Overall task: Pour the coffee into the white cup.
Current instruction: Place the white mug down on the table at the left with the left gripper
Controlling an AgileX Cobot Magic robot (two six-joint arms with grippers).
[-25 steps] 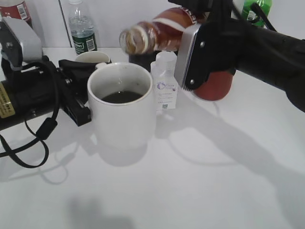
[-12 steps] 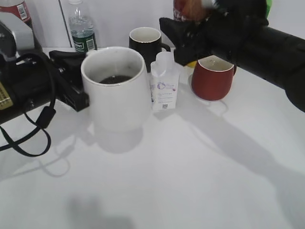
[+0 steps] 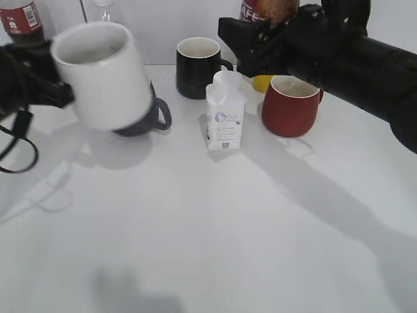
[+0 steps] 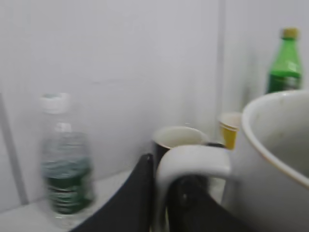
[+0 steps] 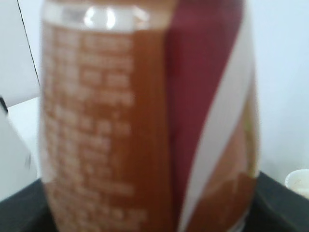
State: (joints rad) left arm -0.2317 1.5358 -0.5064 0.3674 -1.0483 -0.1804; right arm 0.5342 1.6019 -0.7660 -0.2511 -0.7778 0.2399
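Left gripper [image 3: 55, 88] clamped on handle of white cup [image 3: 104, 75], cup lifted off table [image 3: 215, 222], tilted, blurred; in left wrist view black finger [image 4: 137, 193] sits just beside handle loop. Grey mug [image 3: 146, 117] behind cup. Centre: black mug [image 3: 199, 65], small white bottle [image 3: 225, 114], red mug [image 3: 291, 104]. Right gripper [image 3: 273, 32] grips coffee [image 3: 270, 8] near upright at top edge; label [image 5: 145, 125] fills right wrist view.

L arm comes in from 9 o'clock, its gripper [image 3: 62, 91] clamped on the white cup [image 3: 101, 75], held off the table & tilted. R arm reaches in from 3 o'clock toward 12; R gripper [image 3: 273, 29] grips the coffee [image 5: 145, 121] upright.
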